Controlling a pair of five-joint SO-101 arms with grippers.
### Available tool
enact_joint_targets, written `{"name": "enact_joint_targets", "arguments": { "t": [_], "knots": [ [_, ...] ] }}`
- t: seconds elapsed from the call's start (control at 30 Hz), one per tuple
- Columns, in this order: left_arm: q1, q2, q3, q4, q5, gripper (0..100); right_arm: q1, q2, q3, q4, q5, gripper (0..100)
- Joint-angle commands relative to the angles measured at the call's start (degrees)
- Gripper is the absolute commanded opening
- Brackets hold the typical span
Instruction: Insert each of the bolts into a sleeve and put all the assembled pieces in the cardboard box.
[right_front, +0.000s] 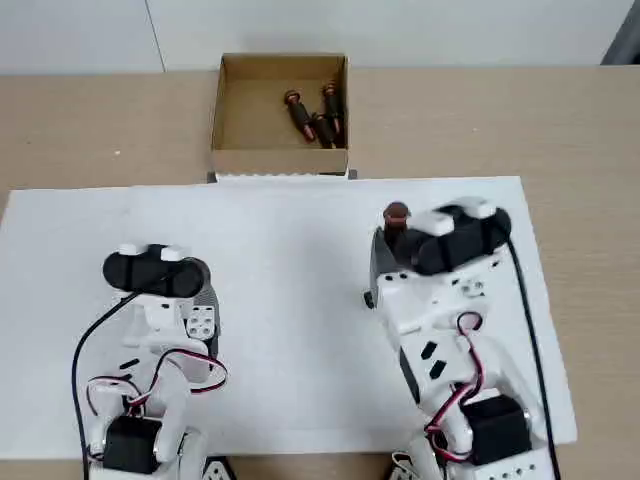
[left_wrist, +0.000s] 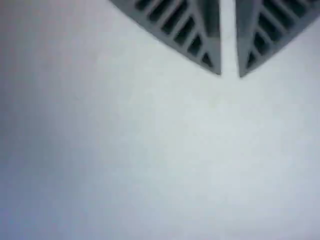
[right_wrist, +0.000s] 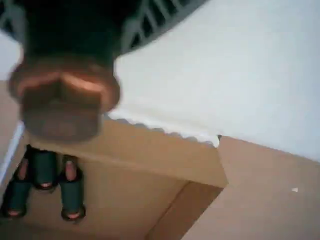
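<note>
My right gripper (right_front: 392, 240) is shut on an assembled piece, a copper-headed bolt (right_front: 396, 213) in a dark sleeve, held above the white sheet short of the cardboard box (right_front: 215, 120). In the right wrist view the bolt head (right_wrist: 65, 97) looms close, with the box's near wall (right_wrist: 165, 160) beyond it. Three assembled pieces (right_front: 315, 115) lie in the box's right half, and they also appear as assembled pieces (right_wrist: 45, 187) on its floor. My left gripper (left_wrist: 229, 74) hangs over bare white sheet, its grey fingers (left_wrist: 200, 40) nearly together with nothing between them.
A white sheet (right_front: 300, 300) covers the wooden table (right_front: 100, 120) under both arms. The box stands just past the sheet's far edge, near the middle. Red and black cables loop at both arm bases.
</note>
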Motion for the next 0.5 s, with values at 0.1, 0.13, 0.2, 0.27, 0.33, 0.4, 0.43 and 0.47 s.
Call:
{"name": "enact_joint_targets", "arguments": {
  "t": [0.1,0.13,0.2,0.27,0.33,0.4,0.43,0.47],
  "knots": [
    [-0.35,-0.44,2.68,-1.23,-0.26,1,0.57,17.54,-20.22,1.80,-0.53,0.4],
    [-0.35,-0.44,3.03,-1.23,-0.26,1,0.57,20.53,-22.68,1.80,-0.53,0.4],
    [-0.35,-0.44,3.56,-1.23,-0.26,1,0.57,26.15,-26.99,1.63,-0.35,0.4],
    [-0.35,-0.44,3.65,-1.23,-0.26,1,0.57,31.34,-30.59,1.63,-0.26,0.4],
    [-0.35,-0.44,4.26,-1.23,-0.26,1,0.57,36.18,-33.85,1.54,-0.26,0.4],
    [-0.35,-0.44,5.67,-1.23,-0.09,1,0.57,40.22,-36.48,0.13,-0.26,0.4],
    [-0.35,-0.44,6.37,-1.23,-0.09,1,0.57,42.07,-37.63,-1.19,-0.18,0.4],
    [-0.44,-0.44,6.81,-1.23,-0.09,1,0.57,43.91,-38.68,-2.51,0.00,0.4]
  ]
}}
